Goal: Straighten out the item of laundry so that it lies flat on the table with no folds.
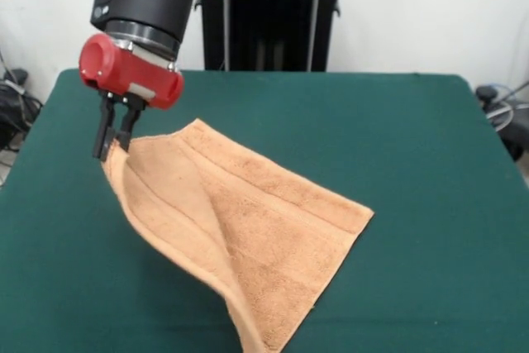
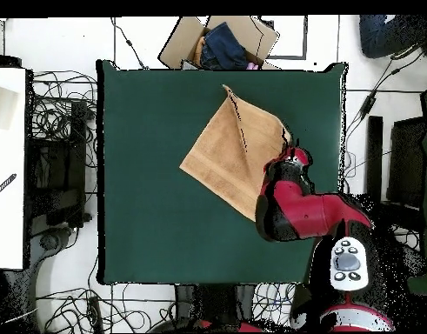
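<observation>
The light orange-tan towel (image 1: 256, 221) lies partly on the dark green table (image 1: 413, 163), with its left corner lifted off the surface. My gripper (image 1: 111, 145) is shut on that raised corner at the left of the front view. From there the cloth drapes down and to the right, with a long fold running through its middle. Its near corner reaches the picture's bottom edge. In the overhead view the towel (image 2: 227, 155) is a diamond shape, and my gripper (image 2: 290, 155) and red arm cover its right corner.
An open cardboard box (image 2: 218, 41) with dark cloth in it stands just beyond the table's far edge in the overhead view. Cables and equipment lie on the floor around the table. The black pedestal (image 1: 269, 14) stands behind the table.
</observation>
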